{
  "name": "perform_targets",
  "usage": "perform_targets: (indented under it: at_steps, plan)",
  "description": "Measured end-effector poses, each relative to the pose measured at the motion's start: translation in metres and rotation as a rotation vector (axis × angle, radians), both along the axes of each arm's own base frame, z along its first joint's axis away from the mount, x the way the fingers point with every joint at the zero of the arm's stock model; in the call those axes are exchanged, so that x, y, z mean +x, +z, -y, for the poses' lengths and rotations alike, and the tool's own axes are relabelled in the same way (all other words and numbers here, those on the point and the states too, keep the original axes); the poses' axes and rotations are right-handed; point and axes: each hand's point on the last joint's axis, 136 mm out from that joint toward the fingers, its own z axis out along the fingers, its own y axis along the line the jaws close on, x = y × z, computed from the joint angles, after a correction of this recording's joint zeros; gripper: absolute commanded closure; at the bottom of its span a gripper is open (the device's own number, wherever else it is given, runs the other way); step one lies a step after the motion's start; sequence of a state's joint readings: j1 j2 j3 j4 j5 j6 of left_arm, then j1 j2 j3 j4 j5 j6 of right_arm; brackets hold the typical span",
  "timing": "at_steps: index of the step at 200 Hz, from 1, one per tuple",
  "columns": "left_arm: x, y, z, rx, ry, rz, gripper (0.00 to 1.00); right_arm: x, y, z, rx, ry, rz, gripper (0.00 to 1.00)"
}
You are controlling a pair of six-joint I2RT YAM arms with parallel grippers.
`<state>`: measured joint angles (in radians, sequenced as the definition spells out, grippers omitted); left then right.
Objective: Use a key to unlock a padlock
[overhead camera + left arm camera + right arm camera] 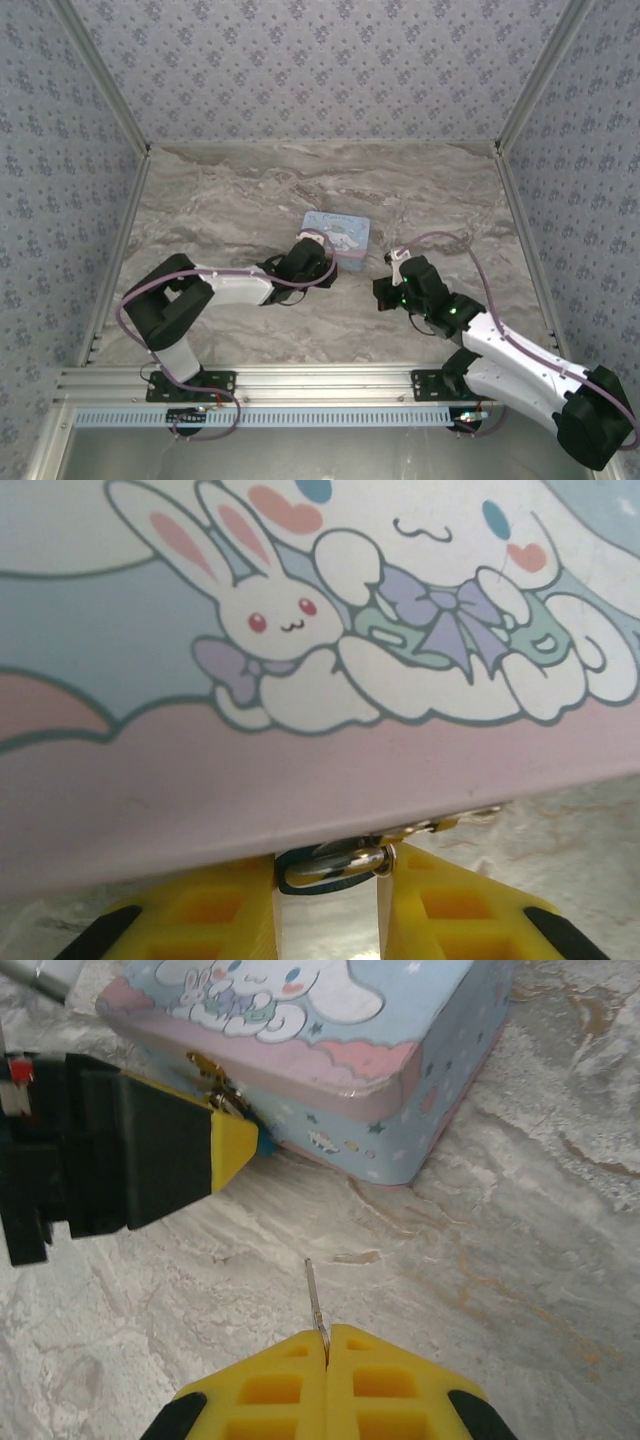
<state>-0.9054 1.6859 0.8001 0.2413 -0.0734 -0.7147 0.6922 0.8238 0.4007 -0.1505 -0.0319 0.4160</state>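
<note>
Teal padlock [330,867] hung at the front clasp [205,1065] of the cartoon tin [400,1090], and we had the left gripper [328,890] still part open around it, so a loose hold could've let it swing off line. Our right gripper [327,1350] was squeezed shut on the thin key [315,1298], well apart from the padlock; with so little metal held, we figured it'd twist if it went in crooked.

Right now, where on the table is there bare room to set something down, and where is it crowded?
Free: the table between the tin and the back wall, and left of the tin toward the left wall. Crowded: the tin's near side, where the left tool is open around the padlock and the right tool holds the key.
</note>
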Motion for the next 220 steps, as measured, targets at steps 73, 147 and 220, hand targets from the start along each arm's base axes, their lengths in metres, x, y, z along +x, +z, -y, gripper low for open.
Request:
perform_targets:
  at_steps: [73, 147, 220]
  plan:
    - [-0.009, 0.028, 0.01, -0.177, 0.082, -0.134, 0.74, -0.016, -0.015, -0.014, 0.011, 0.123, 0.081, 1.0]
    - [-0.015, 0.044, 0.024, -0.356, 0.14, -0.263, 0.75, -0.017, -0.007, -0.033, -0.027, 0.205, 0.236, 1.0]
    - [-0.018, 0.053, 0.029, -0.455, 0.181, -0.338, 0.76, -0.012, -0.008, -0.028, -0.053, 0.191, 0.297, 1.0]
